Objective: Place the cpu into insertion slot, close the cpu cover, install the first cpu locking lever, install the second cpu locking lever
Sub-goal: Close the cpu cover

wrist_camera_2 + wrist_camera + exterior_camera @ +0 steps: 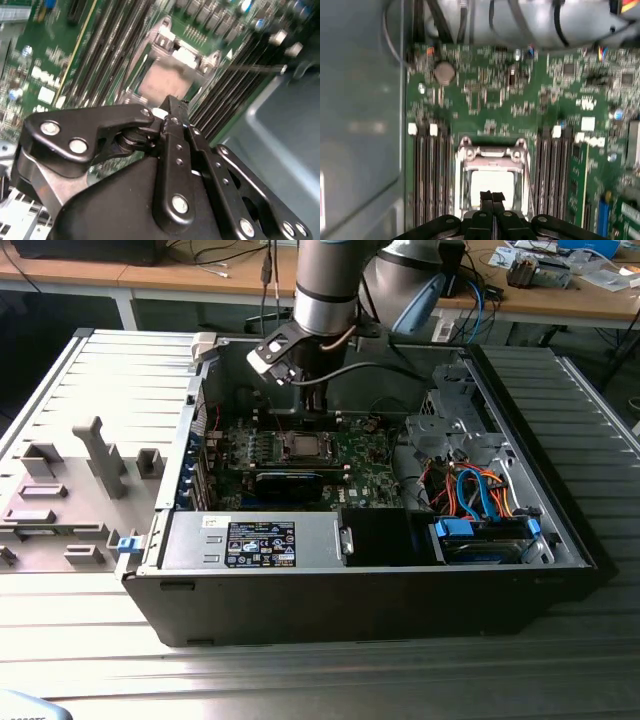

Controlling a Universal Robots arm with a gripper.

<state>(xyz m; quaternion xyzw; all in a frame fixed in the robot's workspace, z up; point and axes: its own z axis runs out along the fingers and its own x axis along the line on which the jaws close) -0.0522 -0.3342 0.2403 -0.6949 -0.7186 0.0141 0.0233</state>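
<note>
Tool [492, 195] just above cpu [481, 181]

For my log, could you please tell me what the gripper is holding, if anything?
Nothing: the gripper is shut, empty, over the cpu.

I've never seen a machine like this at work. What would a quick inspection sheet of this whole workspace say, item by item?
Surface: ribbed metal table carrying an open computer case.
Job's things: silvery chip lies flat on the green board, with a metal frame around it.
Clutter: grey plastic blocks on the table, at the exterior view's left.
Grippers: tool shut, its tips a little above the chip, not touching it.
Cables: orange and blue wires inside the case.
Surroundings: wooden desks behind, strewn with small items.
</note>
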